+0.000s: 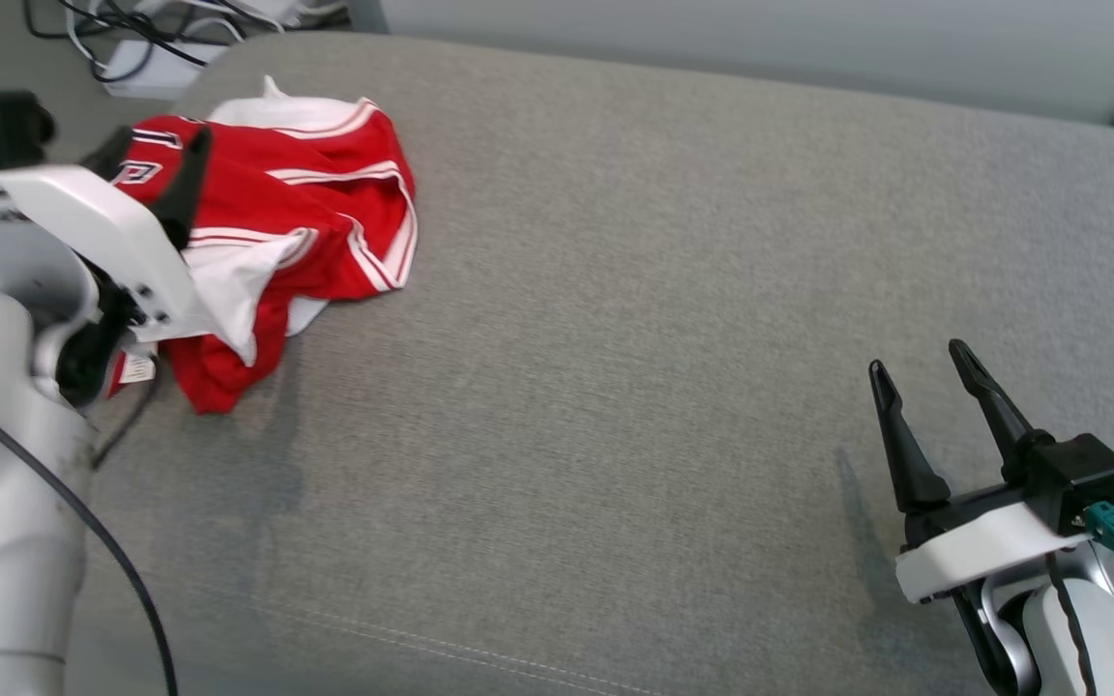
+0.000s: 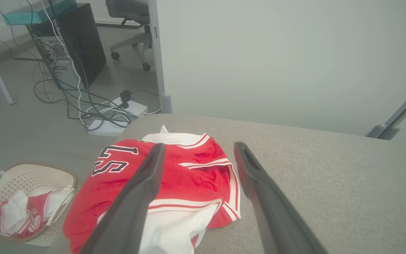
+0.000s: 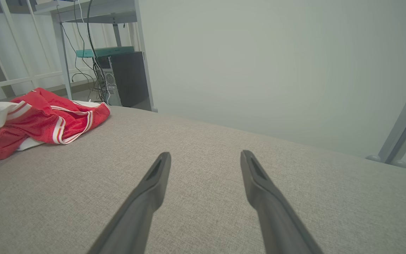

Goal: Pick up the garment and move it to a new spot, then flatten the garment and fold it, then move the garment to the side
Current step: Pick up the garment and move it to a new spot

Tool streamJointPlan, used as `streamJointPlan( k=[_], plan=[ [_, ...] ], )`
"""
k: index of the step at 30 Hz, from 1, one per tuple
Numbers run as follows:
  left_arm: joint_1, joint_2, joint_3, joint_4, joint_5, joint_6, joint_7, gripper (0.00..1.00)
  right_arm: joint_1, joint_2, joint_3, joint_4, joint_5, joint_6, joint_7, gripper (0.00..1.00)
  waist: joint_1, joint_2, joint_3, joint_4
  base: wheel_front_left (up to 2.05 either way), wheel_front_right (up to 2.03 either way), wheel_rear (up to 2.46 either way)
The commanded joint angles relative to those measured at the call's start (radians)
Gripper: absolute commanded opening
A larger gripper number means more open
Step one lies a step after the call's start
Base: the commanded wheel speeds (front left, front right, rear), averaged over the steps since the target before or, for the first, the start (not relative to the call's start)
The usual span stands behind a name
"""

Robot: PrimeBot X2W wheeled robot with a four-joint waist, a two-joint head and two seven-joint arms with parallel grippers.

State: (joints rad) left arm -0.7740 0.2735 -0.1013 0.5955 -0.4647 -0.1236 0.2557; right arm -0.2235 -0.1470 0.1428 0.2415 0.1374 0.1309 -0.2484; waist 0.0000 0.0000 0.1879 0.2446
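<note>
Red-and-white jersey (image 1: 325, 203) crumpled upper left; left gripper (image 2: 199, 146) spread over it, contact unclear. Right gripper (image 1: 917, 358) spread, lower right.

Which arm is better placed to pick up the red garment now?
Left. The left gripper hangs open over the crumpled garment, while the right gripper, also open, hovers above bare cushion well away from it.

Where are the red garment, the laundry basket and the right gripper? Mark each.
red garment (image 1: 335, 203), head view, on its red middle fabric.
laundry basket (image 2: 23, 180), left wrist view, on its inner wall.
right gripper (image 1: 918, 357), head view, midway between its fingertips.
</note>
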Motion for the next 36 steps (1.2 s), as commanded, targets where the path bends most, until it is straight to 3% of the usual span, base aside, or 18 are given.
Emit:
streamJointPlan(
  k=[1,15,24,25,26,27,36],
  plan=[
    [-0.064,0.053,0.047,0.006,-0.028,-0.006,0.021,1.0,-0.031,-0.011,0.027,-0.024,-0.008,0.0,-0.013,1.0,0.0,0.0,0.059,-0.055,0.0,0.0,0.0],
    [-0.164,0.17,0.062,0.292,-0.113,-0.007,0.167,1.0,-0.092,-0.005,0.044,-0.04,-0.007,0.0,-0.013,1.0,0.0,0.0,0.186,-0.159,0.0,0.0,0.0],
    [-0.173,0.192,0.069,0.402,-0.131,0.001,0.193,1.0,-0.108,-0.004,0.047,-0.045,-0.001,0.0,-0.013,1.0,0.0,0.0,0.215,-0.171,0.0,0.0,0.0],
    [-0.175,0.196,0.067,0.411,-0.129,0.002,0.193,0.5,-0.11,-0.003,0.048,-0.046,0.0,0.0,-0.013,1.0,0.0,0.0,0.216,-0.172,0.0,0.0,0.0],
    [-0.176,0.197,0.066,0.421,-0.13,0.003,0.196,0.11,-0.113,-0.003,0.048,-0.047,0.001,0.0,-0.013,1.0,0.0,0.0,0.217,-0.173,0.0,0.0,0.0],
    [-0.179,0.197,0.068,0.43,-0.134,0.004,0.196,0.0,-0.115,-0.004,0.048,-0.049,0.002,0.0,-0.013,1.0,0.0,0.0,0.217,-0.173,0.0,0.0,0.0],
    [-0.206,0.197,0.037,0.408,-0.119,-0.002,0.101,0.0,-0.107,-0.003,0.01,-0.062,0.016,0.0,-0.013,1.0,0.0,0.0,0.191,-0.158,0.0,0.0,0.0]
  ],
)
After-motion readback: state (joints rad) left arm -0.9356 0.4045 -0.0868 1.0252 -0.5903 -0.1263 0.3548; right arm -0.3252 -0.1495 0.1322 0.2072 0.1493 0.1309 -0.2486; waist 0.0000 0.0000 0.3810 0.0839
